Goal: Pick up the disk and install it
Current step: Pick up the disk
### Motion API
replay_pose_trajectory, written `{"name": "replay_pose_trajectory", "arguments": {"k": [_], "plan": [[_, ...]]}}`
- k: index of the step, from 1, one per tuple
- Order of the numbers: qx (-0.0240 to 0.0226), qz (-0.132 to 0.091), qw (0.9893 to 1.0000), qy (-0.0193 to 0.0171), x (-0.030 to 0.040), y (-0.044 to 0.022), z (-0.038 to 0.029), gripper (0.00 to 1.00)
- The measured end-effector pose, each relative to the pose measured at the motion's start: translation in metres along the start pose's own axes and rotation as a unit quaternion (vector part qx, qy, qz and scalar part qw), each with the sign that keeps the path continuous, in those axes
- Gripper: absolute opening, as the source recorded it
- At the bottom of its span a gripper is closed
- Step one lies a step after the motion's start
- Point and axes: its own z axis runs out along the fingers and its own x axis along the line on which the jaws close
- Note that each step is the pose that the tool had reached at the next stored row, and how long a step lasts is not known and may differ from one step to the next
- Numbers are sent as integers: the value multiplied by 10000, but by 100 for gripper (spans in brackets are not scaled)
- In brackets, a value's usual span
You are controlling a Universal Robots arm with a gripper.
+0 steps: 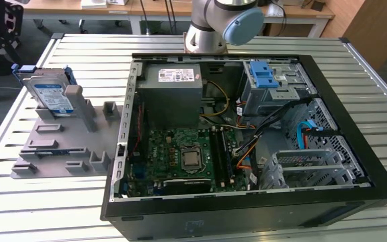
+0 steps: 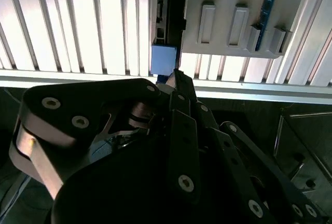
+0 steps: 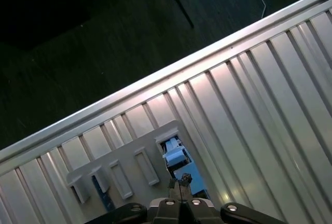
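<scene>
Disk (image 1: 51, 94): flat silver metal, white-blue label, blue plastic frame. Standing on edge in slot of grey moulded rack (image 1: 66, 151) on ribbed alu table (image 1: 46, 206), beside open black PC case (image 1: 247, 214) w/ green mobo (image 1: 180, 156) inside. Gripper (image 3: 179, 183): black linkage, tips pressed together, over rack end nr disk.

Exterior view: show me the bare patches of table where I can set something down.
Bare table lies on the near side of the grey fixture, to the exterior view's left of the computer case. Another bare strip runs along the case on the exterior view's right, and one beyond the disk. The case interior is crowded with cables and motherboard.
</scene>
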Motion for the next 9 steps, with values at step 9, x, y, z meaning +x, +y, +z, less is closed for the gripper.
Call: {"name": "replay_pose_trajectory", "arguments": {"k": [9], "plan": [[-4, -364, 9993, 15, 7, 14, 0, 11]]}}
